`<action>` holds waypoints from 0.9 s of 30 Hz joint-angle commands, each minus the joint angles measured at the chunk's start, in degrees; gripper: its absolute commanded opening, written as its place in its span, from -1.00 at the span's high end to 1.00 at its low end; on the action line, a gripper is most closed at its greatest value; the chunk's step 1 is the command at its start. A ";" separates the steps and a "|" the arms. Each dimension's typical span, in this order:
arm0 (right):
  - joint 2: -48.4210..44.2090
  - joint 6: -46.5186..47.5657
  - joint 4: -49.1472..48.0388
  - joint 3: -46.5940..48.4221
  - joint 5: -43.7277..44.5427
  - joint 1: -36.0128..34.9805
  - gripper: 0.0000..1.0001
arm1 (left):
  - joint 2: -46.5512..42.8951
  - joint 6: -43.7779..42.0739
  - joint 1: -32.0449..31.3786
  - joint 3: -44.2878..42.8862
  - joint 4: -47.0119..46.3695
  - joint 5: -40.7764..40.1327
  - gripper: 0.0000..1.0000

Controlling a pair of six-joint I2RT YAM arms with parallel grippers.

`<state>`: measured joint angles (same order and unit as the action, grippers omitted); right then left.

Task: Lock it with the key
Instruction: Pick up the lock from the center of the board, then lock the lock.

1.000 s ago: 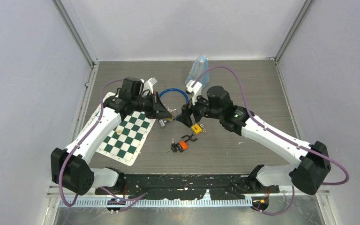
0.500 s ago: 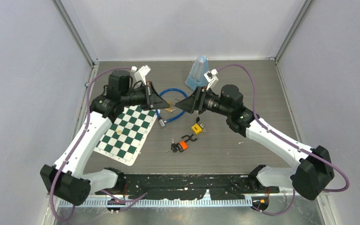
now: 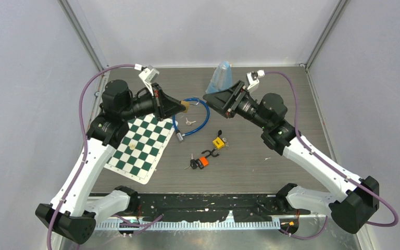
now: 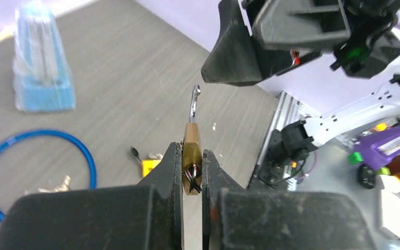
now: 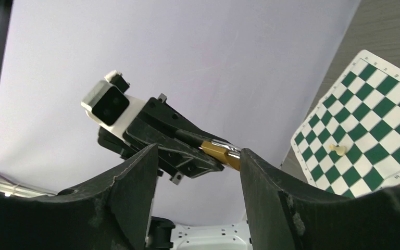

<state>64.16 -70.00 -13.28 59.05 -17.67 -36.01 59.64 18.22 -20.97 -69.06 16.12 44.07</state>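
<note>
Presently pinching a small brass padlock (image 4: 191,139) by its body in the left gripper (image 4: 191,153), lifted clear of the grey wood-grain table (image 3: 250,172), shackle aimed toward the right gripper (image 3: 209,100). Facing it with right fingers spread wide, nothing between them. Spotted down on the table, inside the blue cable loop (image 3: 208,110): small silver keys (image 3: 189,122), well apart from both grippers.

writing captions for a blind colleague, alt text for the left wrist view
The left hand grips a brass padlock, its shackle pointing at the right hand close ahead. A blue cable loop lies on the grey table below.
</note>
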 commanded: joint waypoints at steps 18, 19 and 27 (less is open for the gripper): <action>2.91 8.24 10.14 15.09 -6.33 -0.06 -0.33 | -6.09 -21.15 0.14 1.99 -25.77 5.84 1.00; 2.79 8.18 9.51 14.98 -6.28 -0.06 -0.38 | -6.04 -22.35 0.14 1.73 -25.14 6.21 1.00; 3.67 5.73 4.79 14.98 -7.70 -0.10 -0.46 | -5.27 -30.92 0.14 1.16 -23.24 11.24 1.00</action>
<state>68.16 -63.05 -2.83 71.24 -23.11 -35.90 54.17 -6.98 -20.97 -66.41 -5.26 52.29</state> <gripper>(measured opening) 0.727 0.044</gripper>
